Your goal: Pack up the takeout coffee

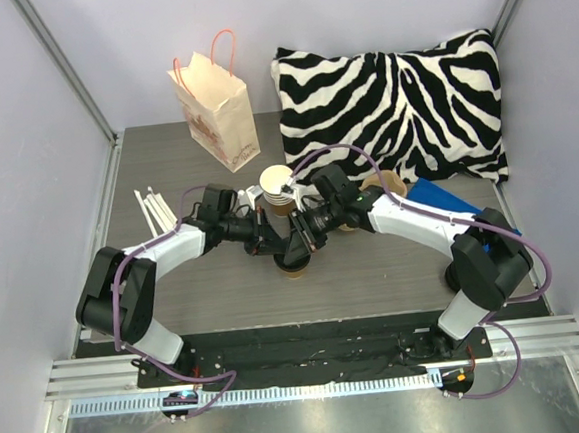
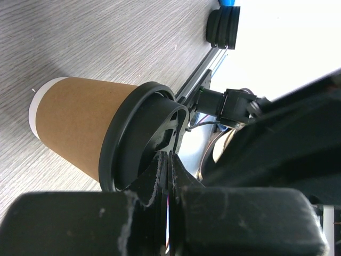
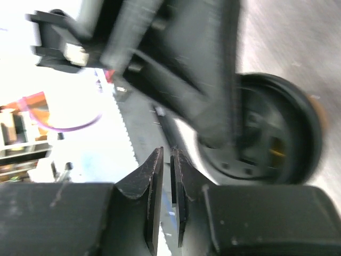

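- While both arms reach inward and meet over the middle of the table (image 1: 395, 283), the takeout coffee (image 1: 296, 267) stands upright beneath them on the grey surface. Its brown wall is visible and its black lid (image 2: 133, 144) is seated on top.
- Left gripper (image 2: 169, 159): the fingers are pressed together, with the tips against the recessed top of the lid. It cannot be determined whether any part of the lid is pinched between them.
- Right gripper (image 3: 170, 160): the fingers are drawn to a narrow slit. Light shows through the gap and nothing sits between them. In the right wrist view, the lid appears blurred beyond the tips and off to one side, apart from them.
- Cream cup stack (image 1: 278, 182): positioned just behind the coffee, toward the rear of the table.
- Paper bag (image 1: 216, 107): upright at the rear left, pink handles raised.
- Zebra pillow (image 1: 391, 103): propped against the rear wall at the right.
- White sticks (image 1: 154, 209): lying near the left edge of the table.
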Available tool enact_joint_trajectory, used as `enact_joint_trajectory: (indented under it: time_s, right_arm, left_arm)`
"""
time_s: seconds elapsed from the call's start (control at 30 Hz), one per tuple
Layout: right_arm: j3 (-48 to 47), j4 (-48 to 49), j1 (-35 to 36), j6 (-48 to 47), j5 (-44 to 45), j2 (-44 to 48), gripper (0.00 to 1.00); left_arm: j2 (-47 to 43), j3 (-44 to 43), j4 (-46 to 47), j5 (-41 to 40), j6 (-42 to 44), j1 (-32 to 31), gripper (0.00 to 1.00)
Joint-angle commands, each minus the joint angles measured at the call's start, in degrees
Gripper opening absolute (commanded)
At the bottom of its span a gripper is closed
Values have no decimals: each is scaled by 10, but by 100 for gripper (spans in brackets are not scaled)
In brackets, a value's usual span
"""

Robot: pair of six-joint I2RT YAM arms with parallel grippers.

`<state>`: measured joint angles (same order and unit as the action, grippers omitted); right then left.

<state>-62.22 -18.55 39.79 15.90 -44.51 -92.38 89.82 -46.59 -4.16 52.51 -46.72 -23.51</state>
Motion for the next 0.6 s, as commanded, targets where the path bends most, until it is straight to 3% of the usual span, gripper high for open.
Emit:
enact_joint_trajectory:
  time_s: [0.0,0.57]
  right_arm:
    - [-28,25,2,69,-70,38,20]
    - [56,61,-7,20,-7,-34,18]
  left_arm:
    - [6,3,-31,-57,31,0,0]
    - [13,-4,-51,-56,44,1,0]
